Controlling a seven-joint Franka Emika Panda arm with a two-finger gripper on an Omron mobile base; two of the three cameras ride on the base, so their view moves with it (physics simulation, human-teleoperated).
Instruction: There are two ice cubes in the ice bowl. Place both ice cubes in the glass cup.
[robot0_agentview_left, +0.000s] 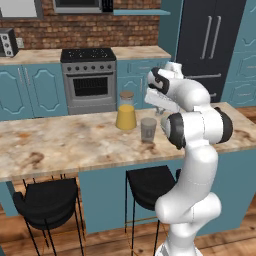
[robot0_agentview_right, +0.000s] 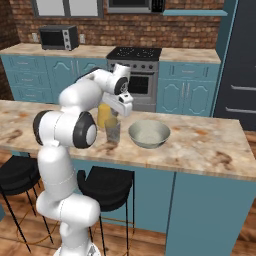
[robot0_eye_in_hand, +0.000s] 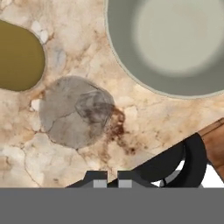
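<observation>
Gripper (robot0_eye_in_hand: 107, 178) hangs w/ fingers nearly together, holding nothing. Glass cup (robot0_eye_in_hand: 75, 111) sits just below it on tabletop (robot0_eye_in_hand: 144, 122); ice bowl (robot0_eye_in_hand: 170, 43) beside.

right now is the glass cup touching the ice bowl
Apart. In the hand view, bare counter separates the glass cup from the ice bowl rim.

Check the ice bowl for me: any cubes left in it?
Empty, it seems: the hand view looks straight into the ice bowl and shows smooth, bare pale inside.
</observation>
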